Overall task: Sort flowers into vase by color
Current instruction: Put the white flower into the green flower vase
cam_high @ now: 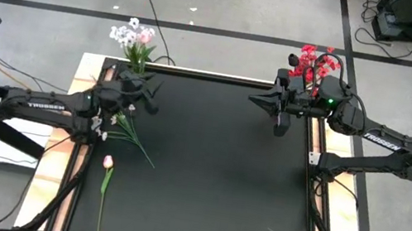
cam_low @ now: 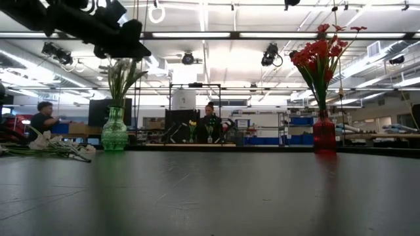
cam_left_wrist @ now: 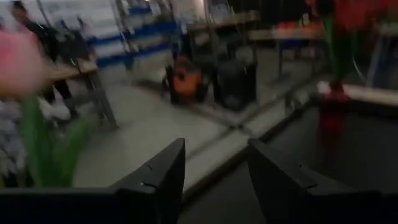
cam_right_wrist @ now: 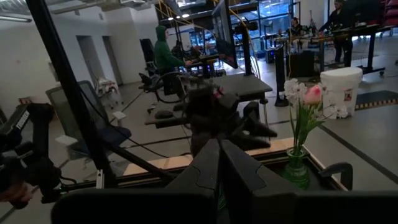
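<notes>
The left gripper (cam_left_wrist: 211, 180) is held beside the green vase (cam_high: 133, 78), fingers (cam_left_wrist: 158, 180) parted and empty. The right gripper (cam_right_wrist: 219, 171) is seen clenched on nothing, near the red vase (cam_low: 324, 134).

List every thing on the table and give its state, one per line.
Green vase: upright, holds white and pink flowers.
Red vase: upright, holds red flowers.
Loose white flowers: lying flat on the mat.
Pink bud: lying flat, untouched.
Left gripper: open, empty.
Right gripper: shut, empty.
</notes>
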Controlling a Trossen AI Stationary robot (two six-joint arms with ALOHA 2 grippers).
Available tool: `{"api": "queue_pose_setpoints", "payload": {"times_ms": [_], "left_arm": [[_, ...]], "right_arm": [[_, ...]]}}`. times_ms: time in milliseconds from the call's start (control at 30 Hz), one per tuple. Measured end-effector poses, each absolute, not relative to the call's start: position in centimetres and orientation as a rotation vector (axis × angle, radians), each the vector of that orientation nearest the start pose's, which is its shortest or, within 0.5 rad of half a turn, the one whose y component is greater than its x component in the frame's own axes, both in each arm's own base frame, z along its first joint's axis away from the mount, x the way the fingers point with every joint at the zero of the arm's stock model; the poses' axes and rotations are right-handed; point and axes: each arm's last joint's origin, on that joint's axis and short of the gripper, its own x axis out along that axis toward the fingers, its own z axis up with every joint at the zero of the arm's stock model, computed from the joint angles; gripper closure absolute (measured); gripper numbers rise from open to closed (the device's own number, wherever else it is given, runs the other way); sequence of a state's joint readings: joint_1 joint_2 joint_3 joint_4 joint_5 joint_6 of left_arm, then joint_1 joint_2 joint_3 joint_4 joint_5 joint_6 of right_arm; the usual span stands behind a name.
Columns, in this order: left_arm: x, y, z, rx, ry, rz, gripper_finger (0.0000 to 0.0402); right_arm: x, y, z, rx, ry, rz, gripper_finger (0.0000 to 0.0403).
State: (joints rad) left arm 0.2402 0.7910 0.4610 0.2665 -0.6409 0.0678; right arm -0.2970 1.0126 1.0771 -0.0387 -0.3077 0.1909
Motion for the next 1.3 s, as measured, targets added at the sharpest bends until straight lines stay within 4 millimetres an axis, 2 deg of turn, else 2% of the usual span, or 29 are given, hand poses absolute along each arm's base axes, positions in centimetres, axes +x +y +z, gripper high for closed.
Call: {"api": "queue_pose_setpoints", "payload": {"times_ms": [133, 267, 433, 600, 767, 1000, 1133, 1300], "left_arm": [[16.9, 4.6, 25.6, -0.019, 0.233, 0.883, 0.023], [17.1, 3.3, 25.9, -0.131, 0.258, 0.9, 0.0242], [16.8, 2.7, 27.6, -0.394, 0.246, 0.964, 0.0268], [16.1, 2.2, 28.1, -0.745, 0.394, 1.005, 0.0302], [15.3, 1.3, 26.1, -1.14, 0.594, 1.051, 0.0333], [14.6, 0.8, 22.6, -1.514, 0.615, 1.214, 0.034], [14.1, 0.7, 21.0, -1.6, 0.62, 1.306, 0.0322], [13.7, 1.0, 19.1, -1.644, 0.586, 1.379, 0.0275]], "right_arm": [[20.9, -5.5, 40.6, 0.183, -0.024, 0.013, 0.0379], [20.9, -5.5, 40.6, 0.183, -0.024, 0.013, 0.0379], [20.9, -5.5, 40.6, 0.183, -0.023, 0.013, 0.0379], [20.9, -5.5, 40.6, 0.183, -0.023, 0.013, 0.0379], [20.9, -5.5, 40.6, 0.183, -0.023, 0.013, 0.0379], [20.9, -5.5, 40.6, 0.183, -0.023, 0.013, 0.0379], [20.9, -5.5, 40.6, 0.183, -0.024, 0.013, 0.0379], [20.9, -5.5, 40.6, 0.183, -0.024, 0.013, 0.0379]]}}
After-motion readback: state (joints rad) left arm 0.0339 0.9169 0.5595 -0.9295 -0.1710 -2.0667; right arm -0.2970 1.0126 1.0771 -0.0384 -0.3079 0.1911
